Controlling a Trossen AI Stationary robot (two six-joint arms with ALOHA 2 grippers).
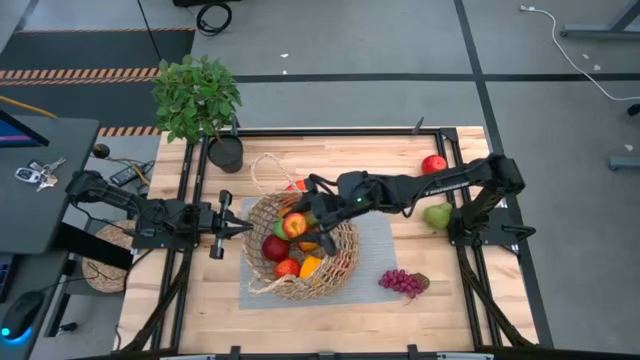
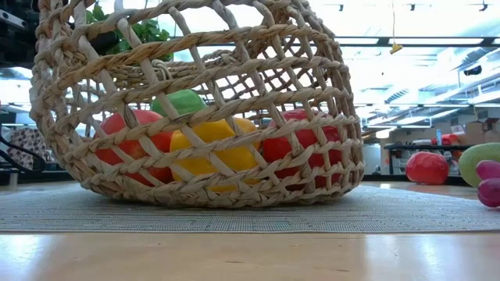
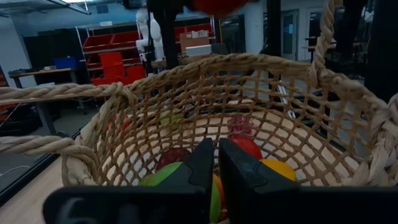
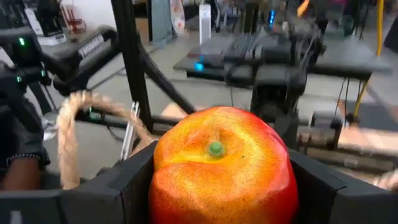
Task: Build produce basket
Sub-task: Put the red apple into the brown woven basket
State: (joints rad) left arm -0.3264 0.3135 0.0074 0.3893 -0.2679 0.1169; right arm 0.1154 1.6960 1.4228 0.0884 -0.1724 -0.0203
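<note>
The tan wicker basket (image 1: 300, 252) stands on a grey mat (image 1: 385, 250) and holds red, green and yellow-orange produce (image 2: 207, 152). My right gripper (image 1: 303, 220) is over the basket's opening, shut on a red-and-yellow apple (image 4: 221, 168). My left gripper (image 1: 240, 228) is at the basket's left rim with its fingers close together (image 3: 216, 163), looking into the basket. A red apple (image 1: 433, 164), a green pear (image 1: 437, 215) and purple grapes (image 1: 403, 282) lie on the table to the right. My right gripper pinches the apple between its two fingers, on two opposite sides (image 4: 163, 180). The apple's stem end faces the wrist camera. It is held clear above the produce in the basket. My left gripper is shut at the basket's left rim (image 3: 74, 163). Its fingers are over the basket's opening, with fruit beyond them, and do not hold the weave.
A potted leafy plant (image 1: 198, 100) stands at the table's far left corner. A flat woven disc (image 1: 105, 258) lies off the left edge. The basket's looped handle (image 1: 265, 172) lies toward the far side. Dark frame rails run along both table sides.
</note>
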